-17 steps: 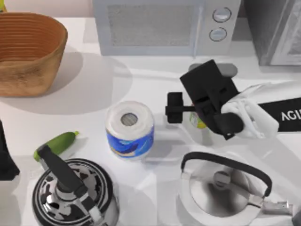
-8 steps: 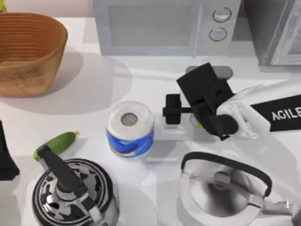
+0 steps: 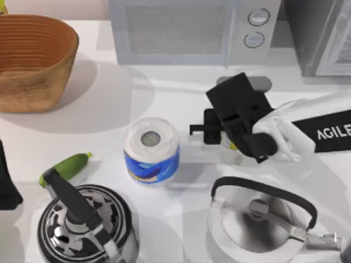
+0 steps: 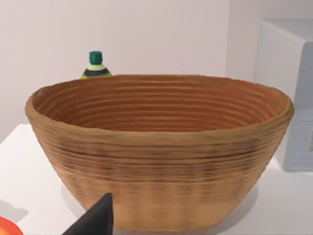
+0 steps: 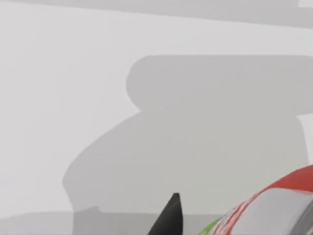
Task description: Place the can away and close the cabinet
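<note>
The can stands on the white table right of centre. From above it is mostly hidden under my right gripper, and only its green-yellow band peeks out. In the right wrist view its red side and silver top sit close beside one dark fingertip. The right gripper's fingers are drawn in against the can. A grey cabinet fills the back right corner. My left gripper stays parked at the table's left edge, and one dark fingertip points at the basket.
A wicker basket sits back left with a green-capped bottle behind it, and a microwave at the back centre. A white paper roll with blue wrapper stands left of the can. In front are a cucumber, a patterned kettle and a silver kettle.
The right gripper shifted slightly to the left, then its visible finger slid inward toward the can, narrowing the gap. The left arm has not moved.
</note>
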Robot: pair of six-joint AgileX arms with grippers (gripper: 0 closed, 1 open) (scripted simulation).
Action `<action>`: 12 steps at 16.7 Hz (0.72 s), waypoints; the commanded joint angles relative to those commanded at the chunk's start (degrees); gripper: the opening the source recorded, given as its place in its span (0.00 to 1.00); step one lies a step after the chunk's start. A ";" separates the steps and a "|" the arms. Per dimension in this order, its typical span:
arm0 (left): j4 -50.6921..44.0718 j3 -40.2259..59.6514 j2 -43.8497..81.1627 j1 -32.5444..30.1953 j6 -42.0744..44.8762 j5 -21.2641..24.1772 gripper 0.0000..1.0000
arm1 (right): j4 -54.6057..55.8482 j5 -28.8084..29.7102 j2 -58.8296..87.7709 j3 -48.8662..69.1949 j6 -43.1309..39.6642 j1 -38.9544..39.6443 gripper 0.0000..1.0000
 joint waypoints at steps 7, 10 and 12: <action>0.00 0.00 0.00 0.00 0.00 0.00 1.00 | 0.00 0.00 0.00 0.00 0.00 0.00 0.00; 0.00 0.00 0.00 0.00 0.00 0.00 1.00 | 0.00 0.00 0.00 0.00 0.00 0.00 0.00; 0.00 0.00 0.00 0.00 0.00 0.00 1.00 | -0.01 0.01 -0.11 -0.02 0.06 0.07 0.00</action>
